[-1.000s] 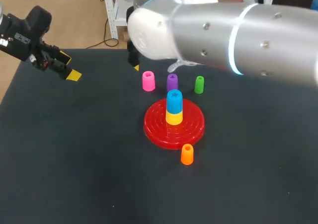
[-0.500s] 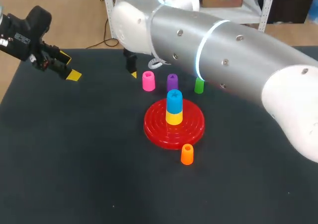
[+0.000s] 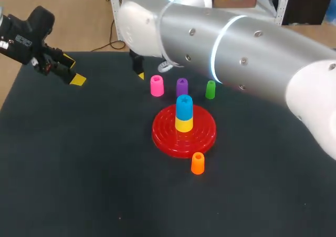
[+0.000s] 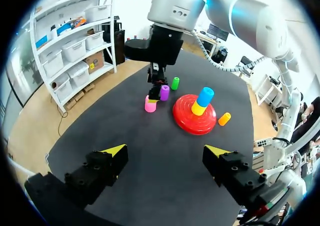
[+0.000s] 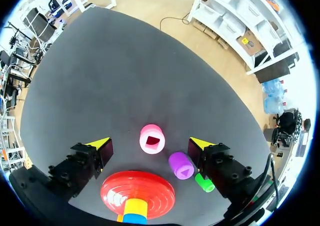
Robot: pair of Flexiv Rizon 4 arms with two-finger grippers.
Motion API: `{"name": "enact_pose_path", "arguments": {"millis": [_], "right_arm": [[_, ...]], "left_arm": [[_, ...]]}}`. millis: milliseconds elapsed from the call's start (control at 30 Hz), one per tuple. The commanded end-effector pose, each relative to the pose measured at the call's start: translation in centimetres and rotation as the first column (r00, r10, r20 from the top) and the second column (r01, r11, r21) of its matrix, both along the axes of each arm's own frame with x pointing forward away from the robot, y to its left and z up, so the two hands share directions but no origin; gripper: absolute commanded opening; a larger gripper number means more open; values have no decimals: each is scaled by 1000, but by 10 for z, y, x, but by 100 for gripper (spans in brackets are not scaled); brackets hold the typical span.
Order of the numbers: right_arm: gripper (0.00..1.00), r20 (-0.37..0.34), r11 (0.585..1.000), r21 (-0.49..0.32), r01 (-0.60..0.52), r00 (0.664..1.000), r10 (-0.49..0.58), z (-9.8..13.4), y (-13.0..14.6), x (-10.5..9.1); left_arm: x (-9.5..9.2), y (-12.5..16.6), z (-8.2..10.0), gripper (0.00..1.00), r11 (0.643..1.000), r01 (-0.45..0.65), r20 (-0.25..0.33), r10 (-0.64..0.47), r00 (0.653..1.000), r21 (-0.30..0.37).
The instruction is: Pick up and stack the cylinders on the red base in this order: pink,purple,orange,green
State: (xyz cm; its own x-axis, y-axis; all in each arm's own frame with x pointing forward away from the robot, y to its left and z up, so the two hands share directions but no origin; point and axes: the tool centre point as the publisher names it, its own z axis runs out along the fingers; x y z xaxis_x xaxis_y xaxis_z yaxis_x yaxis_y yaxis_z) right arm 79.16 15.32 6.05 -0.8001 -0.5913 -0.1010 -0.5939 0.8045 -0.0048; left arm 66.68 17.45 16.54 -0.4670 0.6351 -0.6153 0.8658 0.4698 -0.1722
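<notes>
Six cylinders (image 3: pixel 157 85), one red base (image 3: pixel 202 134), two hands (image 4: pixel 165 150), both open

A red round ridged base (image 3: pixel 203 134) lies on the dark tabletop (image 3: pixel 79 168); a yellow cylinder (image 3: pixel 184 125) stands at its centre, a blue cylinder (image 3: pixel 184 106) on top; a pink cylinder (image 3: pixel 156 85), a purple cylinder (image 3: pixel 182 85) and a green cylinder (image 3: pixel 210 89) stand in a row behind it; an orange cylinder (image 3: pixel 197 163) stands in front; my right arm (image 3: pixel 236 53) spans the far side, my right gripper (image 3: pixel 139 69) near the pink cylinder; my left gripper (image 3: pixel 72 71) hangs far left, fingers apart.
</notes>
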Motion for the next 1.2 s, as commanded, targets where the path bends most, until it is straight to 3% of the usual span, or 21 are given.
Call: {"name": "enact_pose_path", "arguments": {"millis": [33, 267, 500, 967, 1033, 1133, 1200], "right_arm": [[100, 37, 1000, 24, 0, 999, -1, 0, -4, -7], [100, 37, 1000, 24, 0, 999, -1, 0, -4, -7], [100, -47, 998, 32, 57, 997, -56, -10, -1, -5], [100, -52, 998, -27, 55, 997, -57, -29, -1, -13], [92, -56, 998, -27, 60, 997, -61, -31, -2, -13], [94, -55, 998, -28, 64, 996, -65, -33, -2, -11], [90, -56, 997, -26, 72, 996, -73, -34, -3, -8]], "left_arm": [[-1, 1, -1, 100, 1000, 1, 3, -1, 1000, -2], [-1, 1, -1, 100, 1000, 1, 3, -1, 1000, -2], [-1, 1, -1, 100, 1000, 1, 3, -1, 1000, -2], [-1, 1, -1, 100, 1000, 1, 3, -1, 1000, -2], [-1, 1, -1, 100, 1000, 1, 3, -1, 1000, -2], [-1, 1, -1, 100, 1000, 1, 3, -1, 1000, -2], [-1, 1, -1, 100, 1000, 1, 3, -1, 1000, -2]]}}
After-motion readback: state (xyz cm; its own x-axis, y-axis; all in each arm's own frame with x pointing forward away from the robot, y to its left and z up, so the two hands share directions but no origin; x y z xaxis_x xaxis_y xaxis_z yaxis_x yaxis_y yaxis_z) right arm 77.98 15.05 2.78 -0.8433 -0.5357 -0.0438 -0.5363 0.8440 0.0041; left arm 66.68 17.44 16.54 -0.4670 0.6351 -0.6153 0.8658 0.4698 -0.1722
